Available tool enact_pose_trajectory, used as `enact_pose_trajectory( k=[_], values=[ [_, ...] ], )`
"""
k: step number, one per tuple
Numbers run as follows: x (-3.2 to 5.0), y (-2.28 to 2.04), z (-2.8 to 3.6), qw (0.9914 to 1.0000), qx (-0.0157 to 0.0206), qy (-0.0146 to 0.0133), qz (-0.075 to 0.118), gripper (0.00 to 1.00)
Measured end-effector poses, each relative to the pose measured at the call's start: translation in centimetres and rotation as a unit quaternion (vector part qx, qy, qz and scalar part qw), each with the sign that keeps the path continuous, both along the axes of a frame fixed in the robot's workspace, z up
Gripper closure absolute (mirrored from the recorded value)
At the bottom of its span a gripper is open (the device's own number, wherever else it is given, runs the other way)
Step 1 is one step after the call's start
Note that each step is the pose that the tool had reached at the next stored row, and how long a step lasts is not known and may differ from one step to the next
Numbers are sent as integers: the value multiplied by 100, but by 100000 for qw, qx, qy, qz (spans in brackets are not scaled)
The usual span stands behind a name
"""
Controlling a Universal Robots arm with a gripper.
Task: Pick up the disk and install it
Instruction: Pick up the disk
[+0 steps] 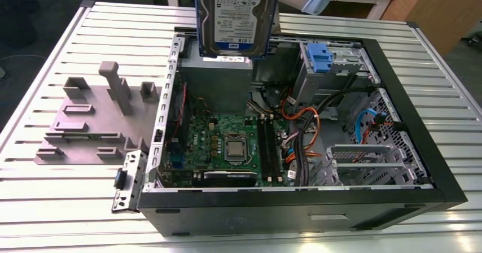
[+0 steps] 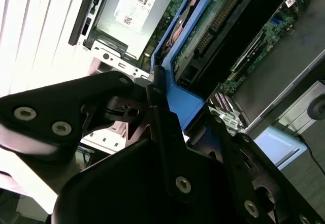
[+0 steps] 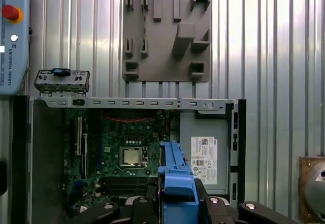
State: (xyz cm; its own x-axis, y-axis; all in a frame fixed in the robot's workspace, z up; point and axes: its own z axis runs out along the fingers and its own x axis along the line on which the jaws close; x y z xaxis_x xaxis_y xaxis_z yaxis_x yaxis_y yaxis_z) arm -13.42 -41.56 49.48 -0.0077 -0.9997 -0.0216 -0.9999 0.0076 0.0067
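The disk (image 1: pixel 237 18) hangs upright high above the open computer case (image 1: pixel 301 199), over its far end, with the white-and-blue label facing the exterior camera. Its blue side rail (image 3: pixel 175 176) runs between the black fingers (image 3: pixel 223 209), seen edge-on from above with the motherboard (image 3: pixel 127 148) below. My gripper (image 2: pixel 185 112) is shut on the disk at the blue rail (image 2: pixel 177 89). The disk's circuit-board side (image 2: pixel 213 31) shows beyond the fingers.
Inside the case are a grey power supply box (image 1: pixel 218 83), cables (image 1: pixel 301 134) and a drive bay with a bare blue clip (image 1: pixel 320 58). A grey fixture plate (image 1: pixel 90 123) lies on the slatted table at the exterior view's left. A small metal panel (image 1: pixel 128 179) leans by the case.
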Motion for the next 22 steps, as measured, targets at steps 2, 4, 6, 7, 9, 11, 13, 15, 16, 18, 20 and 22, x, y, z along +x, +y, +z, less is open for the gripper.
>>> enact_pose_trajectory(
  k=[2,4,6,7,9,11,13,15,16,18,20,22],
  values=[
    [0,-21,0,100000,-16,-1,-2,64],
    [0,-43,-1,100000,-30,-3,-1,64],
    [0,-64,-1,100000,-48,-3,-6,64],
    [0,-74,-1,100000,-55,-1,-2,64],
    [-1,-81,-2,100000,-61,-3,-7,64],
    [0,-81,-1,100000,-66,0,-7,64],
    [0,-82,-1,100000,-66,0,-5,64],
    [0,-82,-1,100000,-64,-4,-4,64],
    [0,-82,-1,100000,-65,-2,-5,64],
    [0,-82,-1,100000,-65,-1,-4,64],
    [0,-82,-1,100000,-67,-2,-3,64],
    [1,-83,-1,100000,-69,-1,-5,64]
  ],
)
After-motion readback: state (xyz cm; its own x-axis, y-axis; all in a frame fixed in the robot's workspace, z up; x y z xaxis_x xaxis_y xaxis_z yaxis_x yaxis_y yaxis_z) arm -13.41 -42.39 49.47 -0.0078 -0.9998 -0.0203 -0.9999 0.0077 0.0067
